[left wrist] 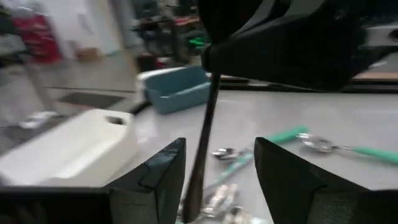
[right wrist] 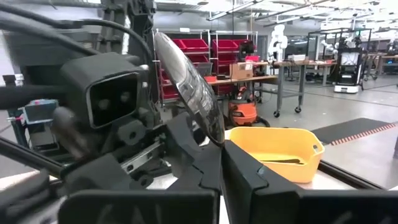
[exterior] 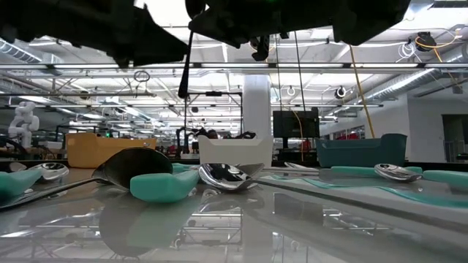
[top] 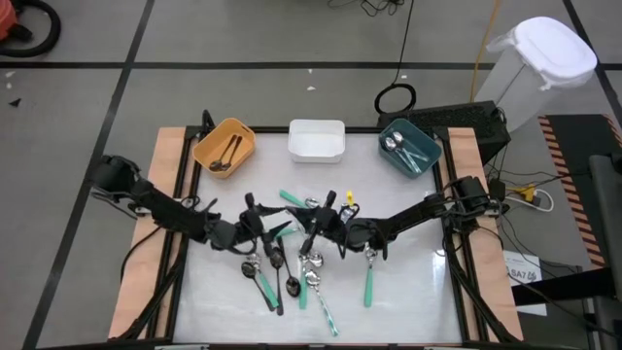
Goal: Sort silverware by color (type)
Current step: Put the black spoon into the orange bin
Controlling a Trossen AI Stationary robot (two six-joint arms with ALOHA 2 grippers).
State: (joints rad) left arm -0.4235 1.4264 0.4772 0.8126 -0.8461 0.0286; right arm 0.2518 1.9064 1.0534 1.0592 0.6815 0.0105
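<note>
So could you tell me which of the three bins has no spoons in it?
The white bin, between the orange bin and teal bin, which each hold spoons.

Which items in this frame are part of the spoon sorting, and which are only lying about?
Job:
- loose spoons with black, mint-green or silver handles
- black-handled spoon in the shut right claw
- orange bin, white bin, teal bin

Lying about:
- white lidded plastic container
- black cable loop

spoons (top: pixel 292 267) overlap beneath the arms; handle colours unclear.

3 bins (top: pixel 316 141), 2 arms (top: pixel 165 209)
</note>
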